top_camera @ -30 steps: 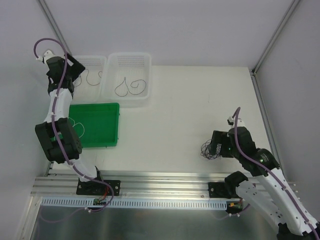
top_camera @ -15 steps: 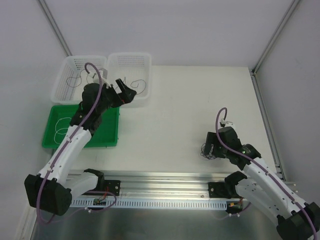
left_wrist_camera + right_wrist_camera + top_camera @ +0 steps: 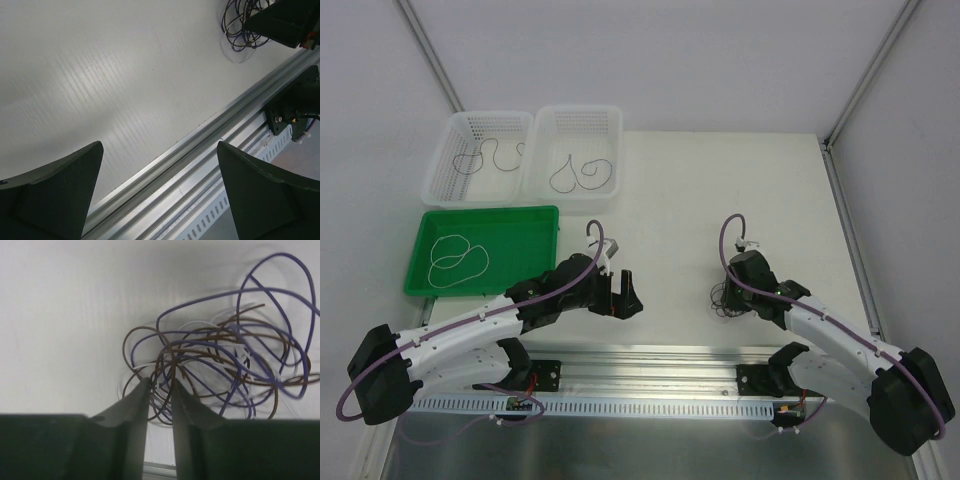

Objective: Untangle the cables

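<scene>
The tangled cables (image 3: 725, 298) are a small knot of purple, brown and white strands on the white table, right of centre near the front. In the right wrist view, the cables (image 3: 220, 365) spread in loose loops. My right gripper (image 3: 160, 382) sits at the knot's near-left edge. Its jaws stand a narrow gap apart, with a few strands crossing between the tips. From above, the right gripper (image 3: 731, 291) covers part of the knot. My left gripper (image 3: 623, 304) hovers wide open and empty left of it. The left gripper (image 3: 159, 145) sees the cables (image 3: 240, 25) far off.
Two white baskets (image 3: 452, 128) (image 3: 580, 110) at the back left each hold a dark cable. A green tray (image 3: 490, 212) in front of them holds a white cable (image 3: 458, 257). An aluminium rail (image 3: 650, 360) runs along the table's front edge.
My left arm has swung from the baskets at the back left down to the front centre, still open. My right gripper has settled onto the knot and its jaws have narrowed sharply.
</scene>
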You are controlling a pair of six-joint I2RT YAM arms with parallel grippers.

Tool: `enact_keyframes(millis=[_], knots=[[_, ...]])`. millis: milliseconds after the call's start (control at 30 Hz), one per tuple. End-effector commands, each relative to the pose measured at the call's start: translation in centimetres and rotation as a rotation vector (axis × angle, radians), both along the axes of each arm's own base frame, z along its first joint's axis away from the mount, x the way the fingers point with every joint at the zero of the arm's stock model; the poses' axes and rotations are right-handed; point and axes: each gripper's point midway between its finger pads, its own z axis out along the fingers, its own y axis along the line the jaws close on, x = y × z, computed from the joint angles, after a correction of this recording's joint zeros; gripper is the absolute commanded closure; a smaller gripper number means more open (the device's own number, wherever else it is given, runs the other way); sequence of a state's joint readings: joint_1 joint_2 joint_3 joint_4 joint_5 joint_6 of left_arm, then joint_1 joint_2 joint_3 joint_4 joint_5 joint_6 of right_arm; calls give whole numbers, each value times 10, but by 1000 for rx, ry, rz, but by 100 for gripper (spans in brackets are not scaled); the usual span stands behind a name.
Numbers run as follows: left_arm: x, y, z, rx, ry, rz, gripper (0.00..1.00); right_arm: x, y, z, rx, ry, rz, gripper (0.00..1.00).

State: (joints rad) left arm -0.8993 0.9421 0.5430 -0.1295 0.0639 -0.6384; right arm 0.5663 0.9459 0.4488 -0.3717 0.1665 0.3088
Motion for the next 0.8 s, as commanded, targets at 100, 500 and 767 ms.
enact_keyframes(millis=[100, 500, 767], knots=[[11, 3, 3, -7, -37, 126, 1, -6, 81, 23, 89, -58, 331, 92], [6, 8, 0, -30, -15, 151, 1, -21, 135, 75, 160, -142, 608, 86], [11, -8, 6, -9, -13, 131, 3, -25, 118, 92, 112, -166, 498, 32]])
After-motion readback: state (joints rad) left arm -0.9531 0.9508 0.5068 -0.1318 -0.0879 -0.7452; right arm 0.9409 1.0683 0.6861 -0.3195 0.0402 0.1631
